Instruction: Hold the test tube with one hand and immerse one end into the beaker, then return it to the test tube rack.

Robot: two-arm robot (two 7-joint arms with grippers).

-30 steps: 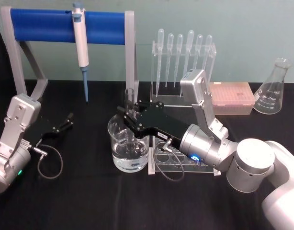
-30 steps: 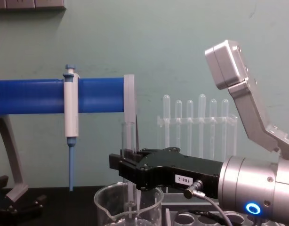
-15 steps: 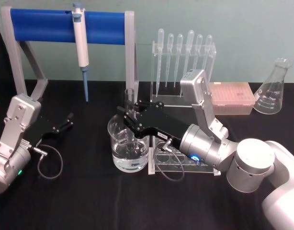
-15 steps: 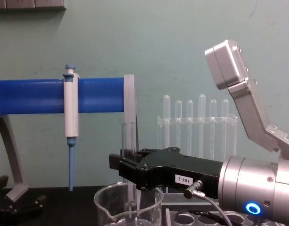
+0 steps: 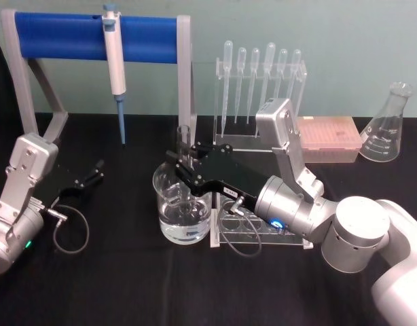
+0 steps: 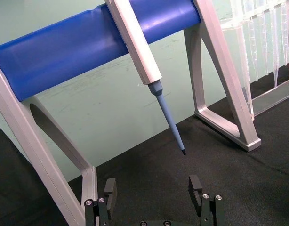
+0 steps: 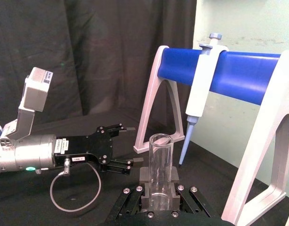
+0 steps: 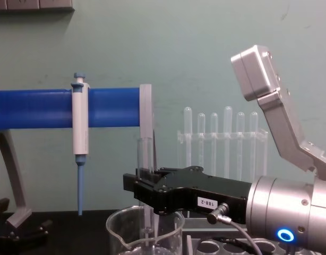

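Nothing has shifted: right gripper point(image 5: 183, 159) stays pinched on the upright tube point(image 8: 143, 151), keeping its lower end inside the beaker point(image 5: 165, 221); left gripper point(image 6: 153, 186) is parked aside, spread.

Micropipette point(image 5: 115, 58) hangs upright on blue-bar stand point(image 5: 59, 35), back left. Six plastic bulb pipettes point(image 5: 269, 68) in clear holder point(image 5: 237, 143), back centre. Pink tip box point(image 5: 329, 136) just right of it. Conical flask point(image 5: 387, 128) far right.
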